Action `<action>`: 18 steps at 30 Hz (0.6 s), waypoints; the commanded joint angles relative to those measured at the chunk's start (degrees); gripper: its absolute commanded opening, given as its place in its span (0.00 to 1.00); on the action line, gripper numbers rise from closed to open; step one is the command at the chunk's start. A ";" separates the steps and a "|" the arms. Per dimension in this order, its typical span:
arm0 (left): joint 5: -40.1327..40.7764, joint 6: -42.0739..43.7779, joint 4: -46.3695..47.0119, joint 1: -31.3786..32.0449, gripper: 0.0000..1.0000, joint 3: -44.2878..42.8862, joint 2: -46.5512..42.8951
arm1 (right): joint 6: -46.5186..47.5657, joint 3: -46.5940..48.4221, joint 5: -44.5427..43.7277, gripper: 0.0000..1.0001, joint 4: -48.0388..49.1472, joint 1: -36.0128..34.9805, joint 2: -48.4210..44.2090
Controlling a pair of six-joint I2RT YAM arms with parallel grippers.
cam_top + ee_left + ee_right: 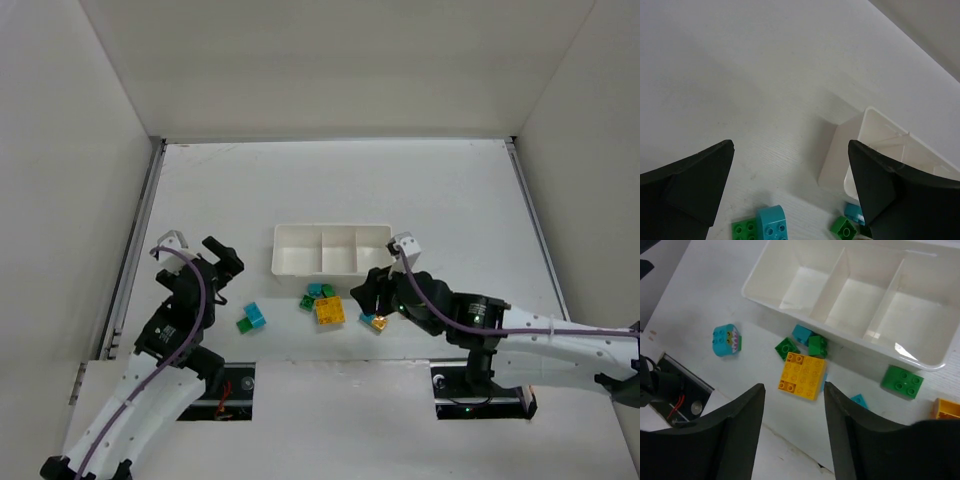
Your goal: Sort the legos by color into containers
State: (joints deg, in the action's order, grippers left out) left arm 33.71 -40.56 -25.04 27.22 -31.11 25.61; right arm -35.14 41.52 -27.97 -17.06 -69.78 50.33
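Right gripper (pixel 794 390) is on your nearer arm, jaws half-spread and empty. The square yellow-orange plate (pixel 802 376) lies flat just left of it, in line with the gap. Beyond it, a green brick (pixel 817 345) and a cyan brick (pixel 801 333) sit beside the tray (pixel 760 295).

- white table (pixel 330 180), walled on three sides;
- white three-compartment tray (pixel 277 250) near its middle;
- legos (pixel 318 295) loose just before the tray: green, cyan, one yellow plate (pixel 329 311);
- green-cyan pair (pixel 250 319) apart, leftward
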 commanded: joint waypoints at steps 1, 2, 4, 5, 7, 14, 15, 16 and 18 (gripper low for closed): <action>0.82 -1.72 2.53 -0.90 1.00 1.40 -0.82 | 1.65 1.02 -0.51 0.45 6.77 -3.38 2.05; 0.83 -1.63 3.58 -1.25 1.00 1.75 -0.47 | 1.39 1.02 -0.51 0.39 7.47 -4.35 2.75; 0.57 -2.33 5.51 -1.69 1.00 2.19 0.41 | 0.95 1.11 -0.60 0.24 9.14 -6.28 4.51; 1.26 -2.68 6.40 -1.87 1.00 2.11 0.67 | 0.86 1.28 -0.95 0.20 10.11 -7.25 5.56; 3.45 -5.13 7.89 -3.00 1.00 1.41 0.50 | 0.77 1.90 -1.13 0.16 12.30 -8.48 8.37; 1.97 -3.57 8.34 -3.62 0.31 0.09 3.92 | 2.97 7.52 -0.95 0.33 16.00 -10.15 20.41; 1.53 -3.48 7.55 -4.15 0.21 0.26 4.01 | 3.05 8.13 -0.60 0.38 17.22 -10.24 21.99; 1.44 -4.17 6.50 -4.59 0.14 0.52 3.40 | 3.14 8.92 -0.25 0.45 18.37 -10.59 23.92; 1.88 -5.84 4.04 -5.55 0.12 1.31 0.95 | 4.45 11.29 0.89 0.57 21.09 -11.65 28.92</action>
State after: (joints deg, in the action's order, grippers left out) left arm 34.92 -45.28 -19.27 22.94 -29.58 28.86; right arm -32.67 47.92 -27.90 -3.86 -79.92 74.96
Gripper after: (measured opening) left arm 0.124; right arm 0.537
